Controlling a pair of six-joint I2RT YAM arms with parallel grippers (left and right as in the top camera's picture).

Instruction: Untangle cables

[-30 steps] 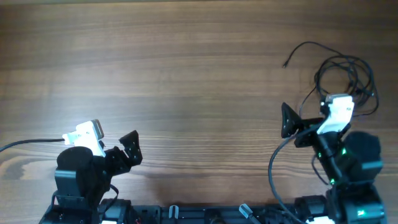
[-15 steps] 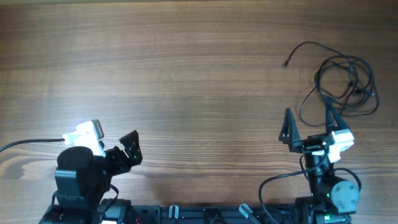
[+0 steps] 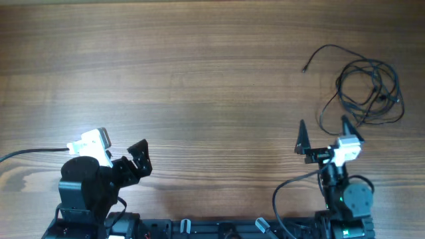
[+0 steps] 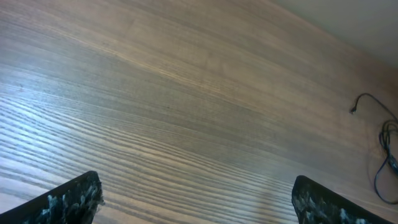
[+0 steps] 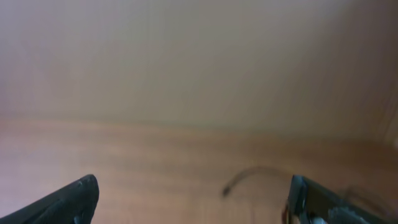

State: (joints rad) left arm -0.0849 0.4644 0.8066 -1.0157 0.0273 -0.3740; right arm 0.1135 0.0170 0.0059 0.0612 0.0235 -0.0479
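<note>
The cables (image 3: 366,93) lie as a loose tangle of thin black loops at the far right of the wooden surface (image 3: 199,79). Several strands overlap one another. One strand runs out from the loops to the upper left and ends in a small plug end (image 3: 305,69) that lies flat on the wood, apart from the rest.

The right gripper (image 3: 323,129) sits just on the near side of the loops with its fingers spread wide and nothing between them. It does not touch the cables. Its own camera is blurred, and shows only a dark curved strand (image 5: 249,176) on the wood ahead, between the two fingertips (image 5: 71,200).

The left gripper (image 3: 138,159) is at the near left edge, well apart from the cables. In its wrist view its fingers (image 4: 68,200) are also spread, with bare wood between them, and the cables (image 4: 385,158) show only at the far right edge. A thicker black wire (image 3: 26,154) runs from the left arm to the left edge.
</note>
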